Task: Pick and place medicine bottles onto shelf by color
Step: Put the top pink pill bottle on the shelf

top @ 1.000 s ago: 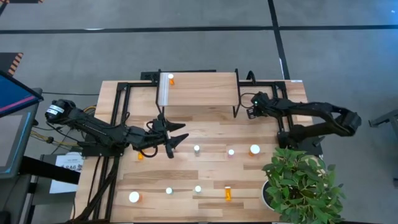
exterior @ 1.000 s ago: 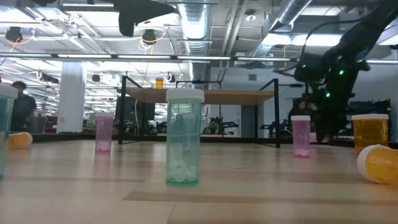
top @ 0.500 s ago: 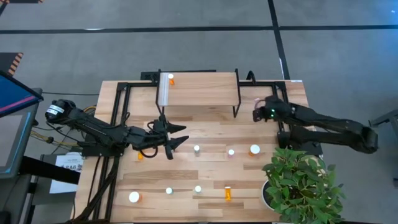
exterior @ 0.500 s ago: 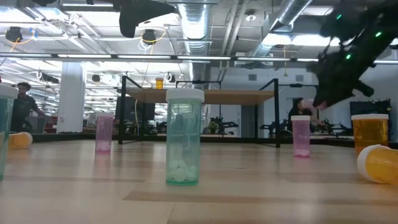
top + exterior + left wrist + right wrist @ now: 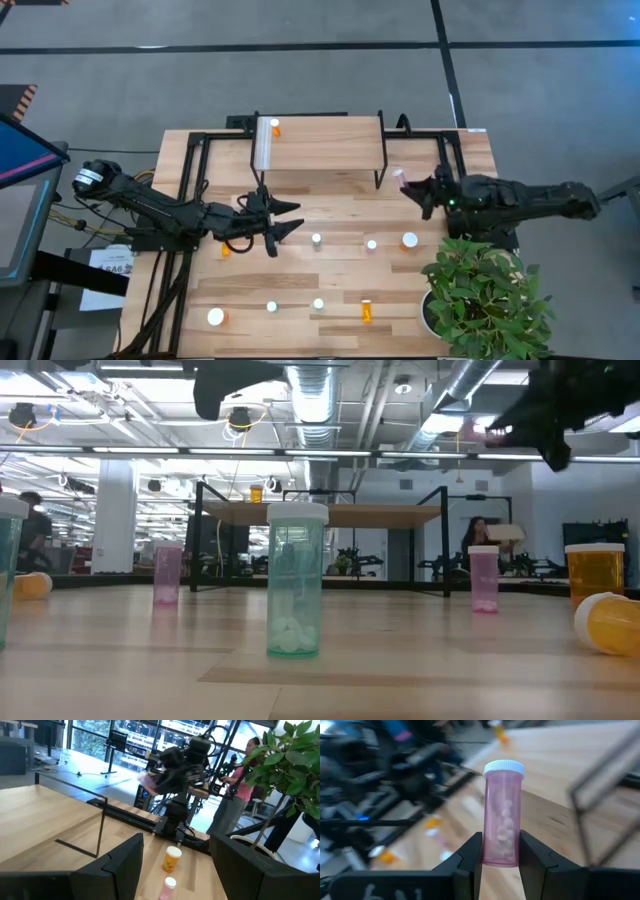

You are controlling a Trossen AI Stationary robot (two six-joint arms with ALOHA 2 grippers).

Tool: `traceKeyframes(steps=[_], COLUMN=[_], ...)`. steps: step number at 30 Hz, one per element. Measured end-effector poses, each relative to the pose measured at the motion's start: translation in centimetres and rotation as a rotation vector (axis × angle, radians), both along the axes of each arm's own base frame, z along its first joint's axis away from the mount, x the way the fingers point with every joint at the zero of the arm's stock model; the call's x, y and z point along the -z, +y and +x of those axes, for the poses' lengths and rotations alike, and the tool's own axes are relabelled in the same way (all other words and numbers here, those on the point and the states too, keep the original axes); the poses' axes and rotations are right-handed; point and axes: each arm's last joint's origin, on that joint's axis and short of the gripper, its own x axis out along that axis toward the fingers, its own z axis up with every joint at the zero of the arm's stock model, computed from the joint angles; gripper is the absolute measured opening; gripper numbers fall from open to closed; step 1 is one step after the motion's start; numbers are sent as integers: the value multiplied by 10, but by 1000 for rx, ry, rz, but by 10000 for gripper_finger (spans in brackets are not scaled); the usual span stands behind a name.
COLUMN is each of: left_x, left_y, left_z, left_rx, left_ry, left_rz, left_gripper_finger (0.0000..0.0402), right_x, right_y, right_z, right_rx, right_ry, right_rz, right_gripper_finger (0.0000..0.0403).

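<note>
The right gripper is clamped on a pink bottle, holding it upright by its lower body, cap up, in the air just off the shelf's right-hand leg. To do this carry well, the arm should lift the bottle clear of the shelf top before swinging inward, keep it vertical, and set it down well apart from the orange bottle standing at the far left corner beside the white strip (pinks deserve their own patch if the sorting is by colour). The grip sits low on the body, so a slow descent and a flat landing matter; letting go early could tip it.

The left gripper waits over the table's left half with its fingers spread, empty. Other bottles stand or lie on the tabletop, among them a green one nearest the low camera.

Against the earlier high view, the right arm has drawn back and risen: its gripper was down close to the shelf's right leg a second ago, and now the pink bottle hangs lifted in front of it, while the left arm has not shifted
</note>
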Motion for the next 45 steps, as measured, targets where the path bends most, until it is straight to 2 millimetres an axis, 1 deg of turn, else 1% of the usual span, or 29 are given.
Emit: traceKeyframes(steps=[3,6,15,20,25,30,32,35,39,42,45], left_x=[0,0,-5,-5,-5,2,5,4,1,-4,-8], left_y=[0,0,-1,-1,-4,-2,-1,-2,-5,-6,-5], left_z=[0,0,0,0,9,23,32,50,80,100,113], left_rx=[0,0,35,37,68,106,116,167,248,253,242], left_ry=[-2,-8,-53,-62,-154,-219,-212,-202,-151,-116,-80], left_rz=[-8,-23,-37,-47,-30,-18,-16,-8,5,12,35], left_gripper_finger=[215,215,215,215,215,215,215,215,218,231,250], right_x=[-6,-7,-10,-6,1,8,10,9,9,9,9], right_y=[10,20,55,70,77,81,82,85,87,89,92], right_z=[4,13,45,61,75,86,89,92,97,99,98], right_rx=[-59,-99,-230,-274,-276,-272,-272,-273,-279,-286,-299], right_ry=[-58,-66,-143,-165,-168,-173,-178,-189,-183,-175,-177], right_rz=[-30,-66,-208,-290,-325,-340,-347,-360,-368,-378,-385], right_gripper_finger=[113,113,113,113,113,113,113,113,113,113,113])
